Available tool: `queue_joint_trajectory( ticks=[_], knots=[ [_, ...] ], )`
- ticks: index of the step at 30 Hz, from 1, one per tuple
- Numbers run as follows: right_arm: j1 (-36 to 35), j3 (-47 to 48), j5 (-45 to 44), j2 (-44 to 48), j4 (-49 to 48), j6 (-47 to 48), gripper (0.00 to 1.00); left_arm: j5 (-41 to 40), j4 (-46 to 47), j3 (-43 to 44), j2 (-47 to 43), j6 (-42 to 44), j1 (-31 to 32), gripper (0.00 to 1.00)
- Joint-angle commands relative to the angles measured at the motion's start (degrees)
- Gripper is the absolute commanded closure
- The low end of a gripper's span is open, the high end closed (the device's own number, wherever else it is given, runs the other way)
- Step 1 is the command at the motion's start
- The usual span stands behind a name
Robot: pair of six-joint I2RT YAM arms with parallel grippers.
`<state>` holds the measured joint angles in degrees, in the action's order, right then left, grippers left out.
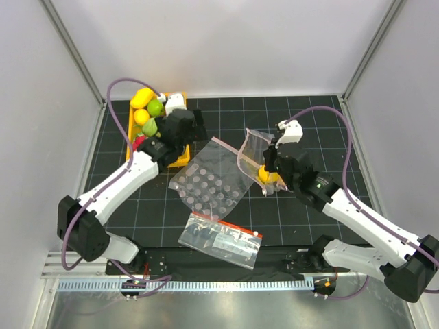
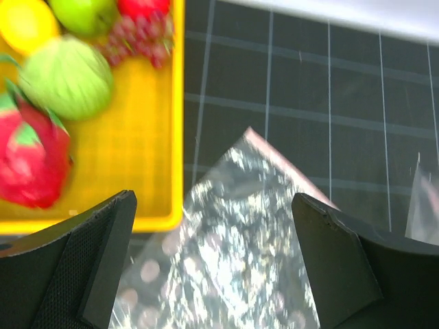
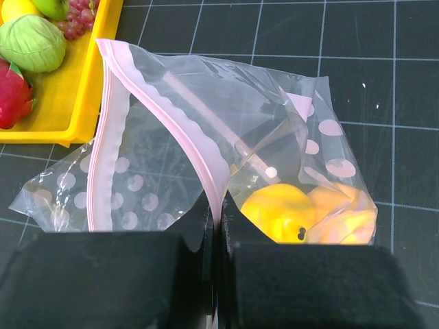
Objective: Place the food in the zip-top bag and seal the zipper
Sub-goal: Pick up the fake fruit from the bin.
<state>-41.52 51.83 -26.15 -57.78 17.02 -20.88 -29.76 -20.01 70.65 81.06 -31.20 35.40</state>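
Yellow tray [image 1: 181, 159], far left, with loose food [image 1: 143, 100]; zip-top bag [image 3: 171, 116], centre-right, rim pinched upright by tightly closed right gripper [image 3: 218, 223], yellow fruit [image 3: 278, 211] inside; left gripper [image 2: 212, 202], spread wide, empty, at tray's edge: should straddle green round fruit [image 2: 67, 77] squarely before closing.

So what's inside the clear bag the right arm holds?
At the bottom of the bag sit yellow toy fruits. The right gripper, shut on the bag's edge, covers their lower parts, so the count is unclear.
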Motion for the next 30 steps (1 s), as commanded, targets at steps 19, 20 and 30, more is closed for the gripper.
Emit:
queue_joint_trajectory(
  ticks=[19,20,30],
  knots=[
    [-0.1,0.6,2.9,-2.9,-4.2,0.1,0.99,-6.4,-11.3,32.7,34.8,18.2,-21.7,0.0],
    [-0.2,0.8,2.9,-3.1,-4.1,0.1,0.99,-6.8,-11.4,33.7,37.7,18.5,-22.1,0.0],
    [-0.1,0.7,3.2,-3.2,-4.3,-0.1,0.99,-0.8,-13.6,40.2,50.3,12.6,-24.6,0.0]
  ],
)
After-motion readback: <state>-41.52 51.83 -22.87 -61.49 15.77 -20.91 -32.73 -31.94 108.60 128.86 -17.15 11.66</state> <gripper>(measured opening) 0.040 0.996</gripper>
